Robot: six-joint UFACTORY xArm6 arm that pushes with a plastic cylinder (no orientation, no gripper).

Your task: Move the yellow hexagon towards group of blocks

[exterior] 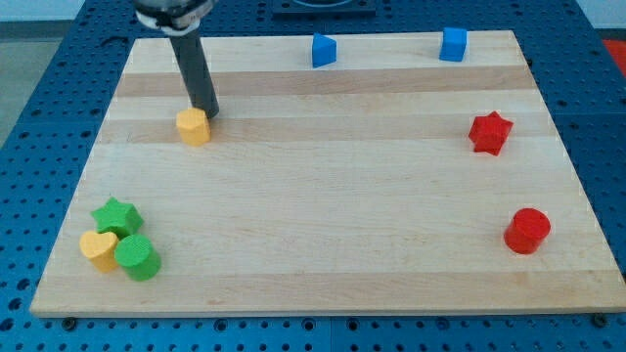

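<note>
The yellow hexagon (194, 126) lies in the upper left of the wooden board (323, 196). My tip (207, 113) is right against the hexagon's upper right side, the dark rod rising up and to the left out of view. A group of blocks sits at the lower left: a green star (117, 215), a yellow heart (98, 248) and a green cylinder (136, 257), all touching or nearly so.
A blue block (324, 50) and a blue cube (453, 44) stand along the top edge. A red star (490, 133) and a red cylinder (527, 231) are at the view's right. Blue perforated table surrounds the board.
</note>
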